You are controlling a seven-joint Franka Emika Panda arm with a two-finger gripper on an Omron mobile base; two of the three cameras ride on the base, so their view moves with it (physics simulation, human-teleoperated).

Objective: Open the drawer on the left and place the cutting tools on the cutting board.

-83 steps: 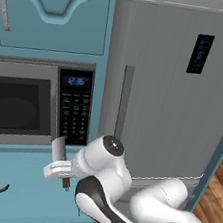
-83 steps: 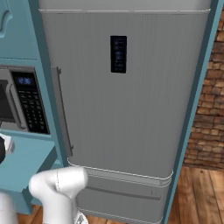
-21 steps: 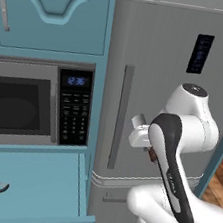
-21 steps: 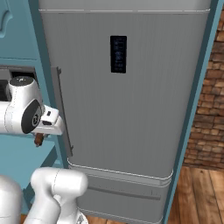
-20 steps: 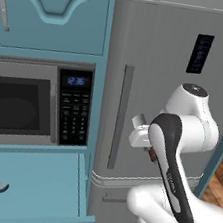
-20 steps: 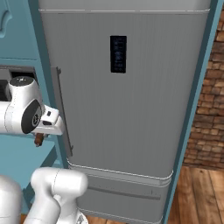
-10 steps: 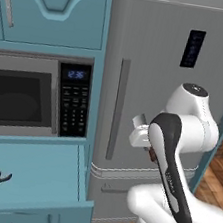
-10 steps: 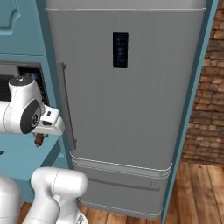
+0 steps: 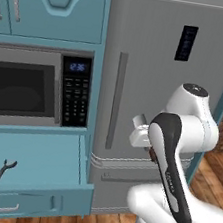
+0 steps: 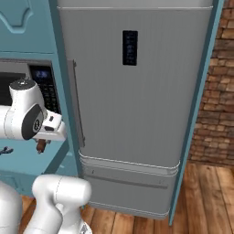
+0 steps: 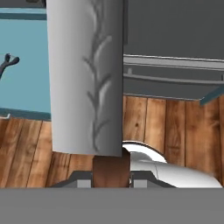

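Left base view: the drawer [image 9: 28, 172] stands pulled open at about 8 o'clock, below the microwave [image 9: 31, 89]. On its teal floor lies the slim grey forked tool [image 9: 3, 171], at the drawer's left. The arm is folded up before the fridge [image 9: 162, 91], and the pincer [image 9: 150, 150] sits at roughly 3 o'clock, mostly hidden behind the dark forearm; a brown stub peeks out beside it.

Right base view: the pincer [image 10: 42, 142] is at 9 o'clock, pointing down, with the brown knife handle [image 10: 41, 146] poking out under the white hand. The open drawer's floor [image 10: 18, 160] is just behind it, and the grey tool's tip [image 10: 4, 150] shows at the frame's left edge. The cutting board cannot be made out here.

Hand view: the pincer [image 11: 111, 175] is clamped on the knife's brown handle [image 11: 111, 168] at 6 o'clock, and the broad silver blade [image 11: 85, 74] runs up towards 12. Past it are wooden floorboards [image 11: 166, 127], with the forked tool [image 11: 6, 63] on the teal drawer floor at 10 o'clock.

Judgement: the step in hand looks like carrying the knife to the board. It would be done well by keeping the grip firm and the blade steady while the base travels, holding the blade clear of the fridge front and the drawer edge, then lowering it flat onto the board before letting go. The forked tool is yet to be fetched.
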